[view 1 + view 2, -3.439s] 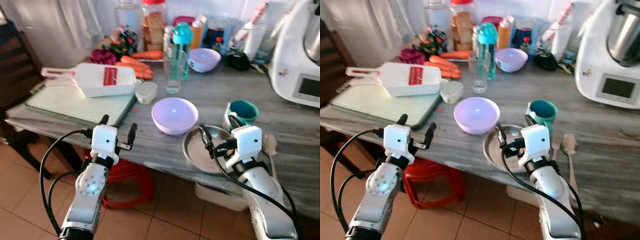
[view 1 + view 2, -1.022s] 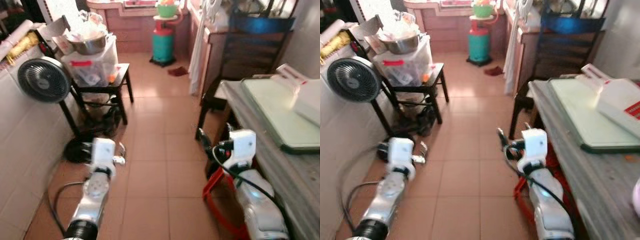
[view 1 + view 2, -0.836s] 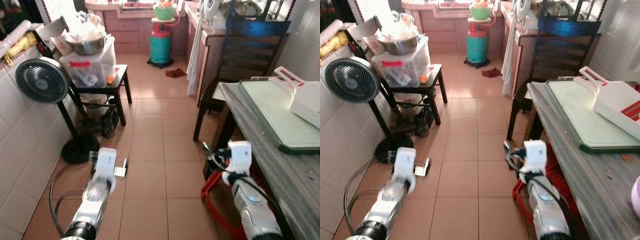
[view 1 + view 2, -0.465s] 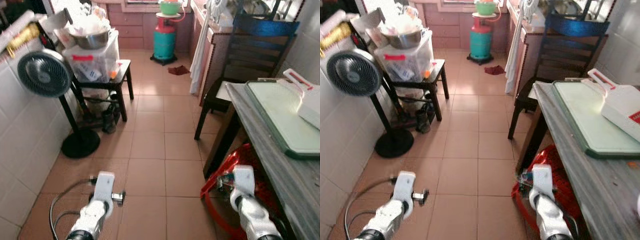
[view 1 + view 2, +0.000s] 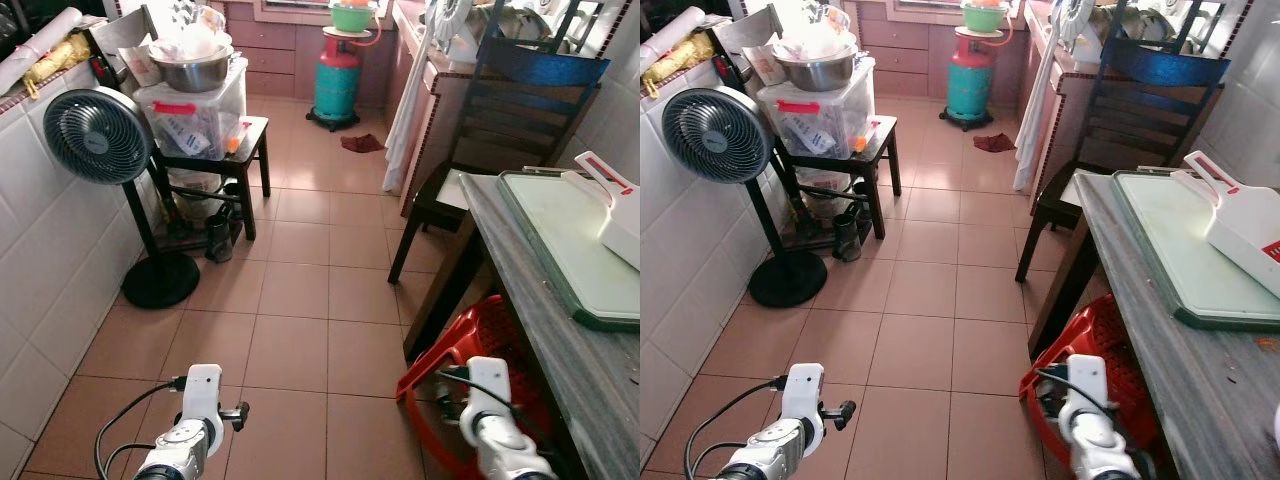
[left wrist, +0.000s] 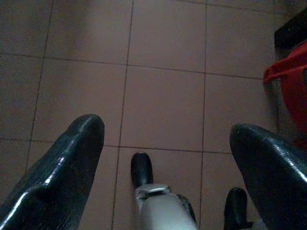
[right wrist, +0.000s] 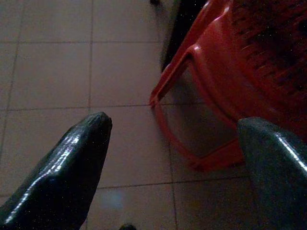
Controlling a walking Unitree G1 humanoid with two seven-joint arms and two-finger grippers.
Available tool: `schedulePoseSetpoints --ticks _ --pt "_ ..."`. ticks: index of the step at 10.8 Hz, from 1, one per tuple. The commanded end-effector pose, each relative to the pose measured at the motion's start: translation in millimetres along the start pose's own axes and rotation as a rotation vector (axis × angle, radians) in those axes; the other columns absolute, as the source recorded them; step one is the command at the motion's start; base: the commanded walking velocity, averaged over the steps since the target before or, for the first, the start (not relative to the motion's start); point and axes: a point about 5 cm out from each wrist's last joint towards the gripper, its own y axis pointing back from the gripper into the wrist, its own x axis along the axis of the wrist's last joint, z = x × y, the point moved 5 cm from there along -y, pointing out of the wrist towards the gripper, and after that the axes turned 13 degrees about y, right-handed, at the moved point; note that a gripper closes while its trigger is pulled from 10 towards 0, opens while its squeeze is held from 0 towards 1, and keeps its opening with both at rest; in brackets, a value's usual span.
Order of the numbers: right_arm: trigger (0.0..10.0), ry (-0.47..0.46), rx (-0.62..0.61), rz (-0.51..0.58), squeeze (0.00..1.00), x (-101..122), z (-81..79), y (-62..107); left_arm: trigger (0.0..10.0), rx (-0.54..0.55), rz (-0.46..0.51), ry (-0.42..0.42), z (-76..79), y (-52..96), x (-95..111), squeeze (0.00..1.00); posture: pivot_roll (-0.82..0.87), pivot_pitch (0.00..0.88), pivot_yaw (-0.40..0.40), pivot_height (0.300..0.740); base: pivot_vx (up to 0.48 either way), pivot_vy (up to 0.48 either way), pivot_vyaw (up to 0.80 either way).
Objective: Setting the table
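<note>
Now both arms hang low over the terracotta floor tiles [image 5: 300, 290]. Left gripper [image 6: 163, 143] points down at the tiles, its two black fingers spread wide with nothing between them, and the robot's own dark feet show beneath it in the left wrist view. Right gripper [image 7: 172, 143] hangs the same way, fingers wide apart and empty, just beside the red plastic stool [image 7: 225, 86] that is tucked under the table edge. Over on the right runs the grey marble-topped table [image 5: 1200, 370], and on it lies a pale green cutting board [image 5: 1190, 250] with a white slicer with a red handle trim [image 5: 1240, 220] resting across its far corner. A dark wooden chair [image 5: 1130, 110] stands at the table's far end. On the left, a black pedestal fan [image 5: 100, 135] stands against the white tiled wall, and just beside it a small dark side table [image 5: 215, 165] carries a clear storage box with a steel bowl on top. A teal gas cylinder [image 5: 335, 85] stands at the far end of the room.
</note>
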Motion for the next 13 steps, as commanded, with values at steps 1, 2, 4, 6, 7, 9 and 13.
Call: schedulePoseSetpoints --ticks 1,2,4,6,7,9,13 --pt "10.0 -0.025 -0.018 -0.007 0.0 -1.6 6.2 0.0 10.0 0.003 -0.019 -0.006 -3.2 0.5 -2.6 0.0 0.06 0.0 -0.042 0.74 0.0 0.0 0.0" --pt "10.0 -0.043 -0.015 -0.011 0.0 -4.1 7.1 0.6 10.0 0.013 -0.029 -0.001 -6.4 1.2 -6.0 0.0 0.05 0.0 -0.04 0.74 0.0 0.0 0.0" --pt "10.0 -0.043 -0.006 -0.016 0.0 -6.2 3.3 1.0 10.0 0.028 -0.038 0.003 -11.1 2.2 -9.5 0.0 0.05 0.0 -0.036 0.74 0.0 0.0 0.0" --pt "10.0 -0.012 0.021 -0.015 0.0 -6.2 -2.2 1.1 10.0 0.038 -0.045 -0.013 -13.9 2.8 -11.8 0.0 0.05 0.0 -0.033 0.74 0.0 0.298 0.0" --pt "10.0 -0.015 0.022 -0.018 0.0 -7.2 -2.7 1.3 10.0 0.042 -0.05 -0.02 -15.5 3.2 -13.4 0.0 0.05 0.0 -0.032 0.74 0.0 0.311 0.0" --pt "10.0 -0.019 0.023 -0.02 0.0 -9.3 -3.4 1.9 10.0 0.047 -0.061 -0.029 -18.1 4.2 -18.1 0.0 0.04 0.0 -0.029 0.74 0.0 0.315 -0.25" --pt "10.0 -0.016 0.029 -0.023 0.0 -11.4 -5.1 2.6 10.0 0.052 -0.074 -0.055 -20.9 5.3 -22.1 0.0 0.04 0.0 -0.023 0.74 0.0 0.333 0.0"
